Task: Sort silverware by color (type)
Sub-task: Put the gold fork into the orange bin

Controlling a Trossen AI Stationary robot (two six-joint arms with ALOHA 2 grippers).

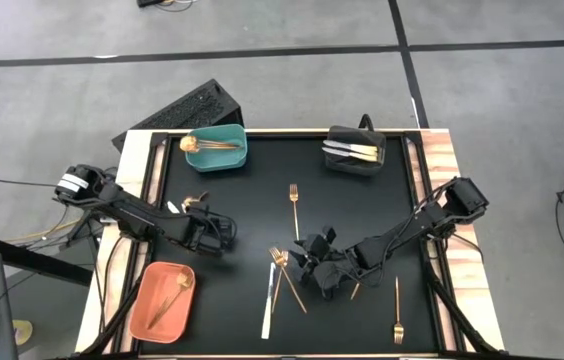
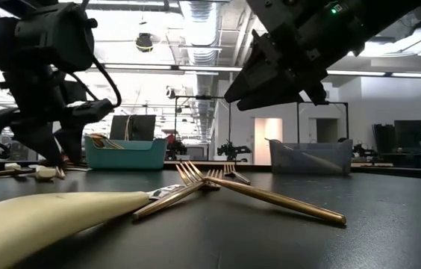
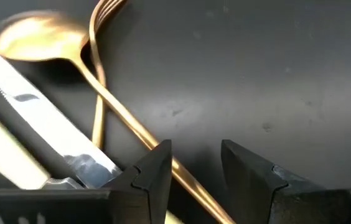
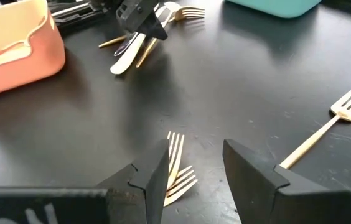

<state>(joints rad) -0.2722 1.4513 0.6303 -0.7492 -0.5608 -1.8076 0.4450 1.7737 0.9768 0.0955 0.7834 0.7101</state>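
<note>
The silverware lies scattered on the black mat. A gold spoon point(image 3: 26, 34), a gold fork point(image 3: 99, 68) and a white-handled knife point(image 3: 45, 124) lie together at the left. My left gripper point(image 3: 194, 168) point(image 1: 207, 228) stands open over them, its fingers on either side of the spoon's handle point(image 3: 139, 132). Two crossed copper forks point(image 1: 282, 272) point(image 2: 218, 183) lie at the middle. My right gripper point(image 4: 194, 165) point(image 1: 307, 262) hangs open above their tines point(image 4: 177, 163), clear of the mat. A white-handled knife point(image 1: 268, 298) lies beside the forks.
A teal bin point(image 1: 214, 148) with gold pieces stands far left, a black bin point(image 1: 354, 150) with white-handled knives far right, an orange bin point(image 1: 162, 300) with a copper spoon near left. Single gold forks lie at the middle point(image 1: 294, 205) and near right point(image 1: 398, 312).
</note>
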